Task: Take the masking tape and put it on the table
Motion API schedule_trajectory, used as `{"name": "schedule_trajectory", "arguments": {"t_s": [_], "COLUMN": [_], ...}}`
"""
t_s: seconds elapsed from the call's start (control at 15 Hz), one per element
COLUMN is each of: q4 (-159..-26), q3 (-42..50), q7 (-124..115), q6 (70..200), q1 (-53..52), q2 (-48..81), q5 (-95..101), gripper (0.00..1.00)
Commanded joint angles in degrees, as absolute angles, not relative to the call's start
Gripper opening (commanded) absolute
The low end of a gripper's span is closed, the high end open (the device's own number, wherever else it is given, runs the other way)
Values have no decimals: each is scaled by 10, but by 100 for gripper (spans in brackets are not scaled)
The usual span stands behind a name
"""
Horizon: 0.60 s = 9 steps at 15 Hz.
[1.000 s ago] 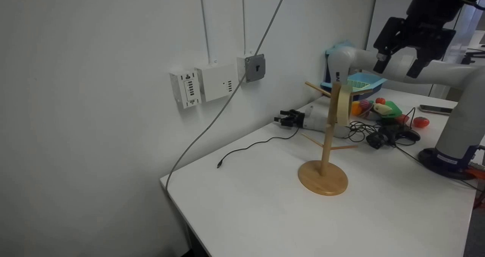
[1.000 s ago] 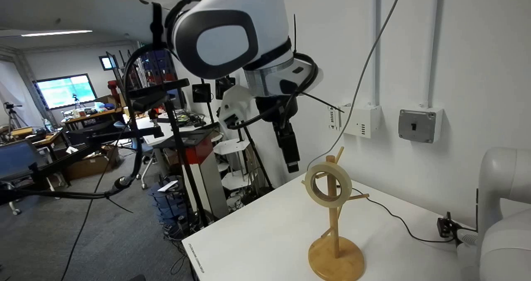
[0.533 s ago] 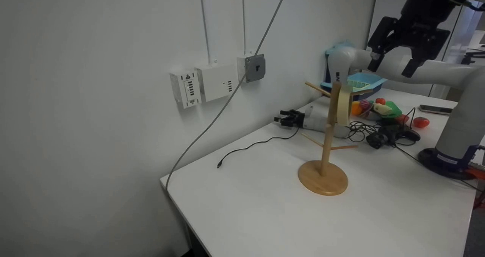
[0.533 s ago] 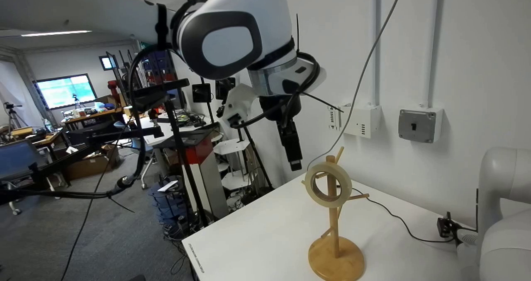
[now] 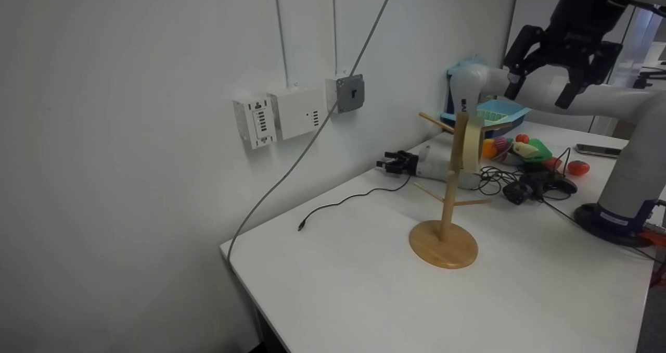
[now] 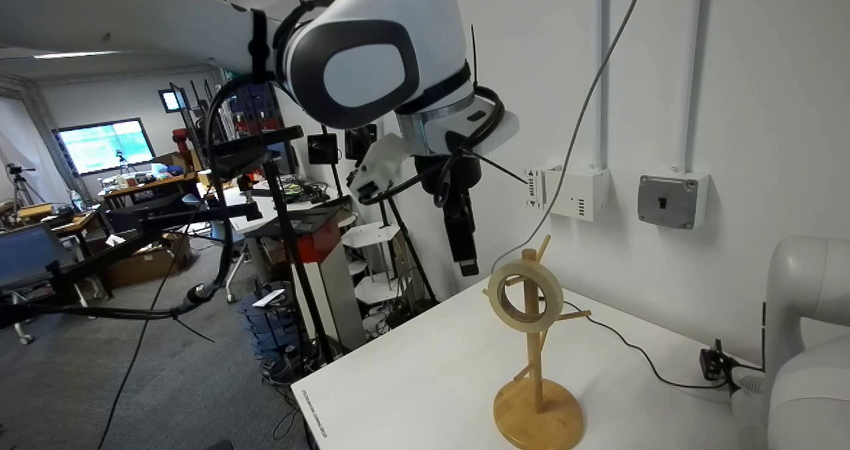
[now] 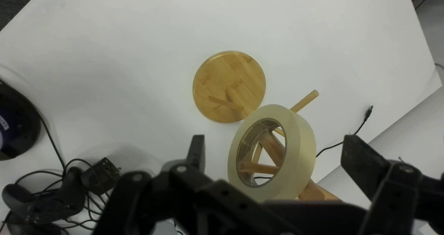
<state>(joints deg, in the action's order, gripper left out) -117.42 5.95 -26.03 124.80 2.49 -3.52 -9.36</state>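
Tape (image 6: 553, 297): what goes down for its look?

— One roll, pale cream-yellow and smooth, with a thick wall. In an exterior view I have its flat side as a near-round ring with a wide hole, on the wooden stand (image 6: 534, 370). In an exterior view it comes nearly edge-on, a narrow upright strip just beside the post (image 5: 449, 197); whether the two touch, I cannot tell.

Wrist view?

— Seen there as a tilted oval, outer band showing on the right. Inside wall grey-brown, with faint marks too blurred for me to read. An upper peg (image 7: 258, 167) runs through the hole, and I log the tape as hanging on it, well above the white table (image 7: 121, 54).

And the gripper (image 5: 538, 96)?

— Its two fingers (image 7: 362, 162) stand spread, well apart from each other. My wrist view lines the tape up between them, but in both exterior views I read a gap between gripper and tape: near, not touching. In an exterior view the fingertips (image 6: 469, 267) point downward, just beside the tape's upper edge as seen from there.
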Motion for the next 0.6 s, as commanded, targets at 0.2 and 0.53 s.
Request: {"name": "schedule_trajectory", "arguments": {"t_s": [0.2, 0.53], "q4": [-1179, -1173], "q3": [48, 47], "q7": [-318, -311], "q6": [1271, 1255], "q1": [34, 33], "q2": [-37, -35], "q5": [-87, -94], "gripper": [100, 100]}}
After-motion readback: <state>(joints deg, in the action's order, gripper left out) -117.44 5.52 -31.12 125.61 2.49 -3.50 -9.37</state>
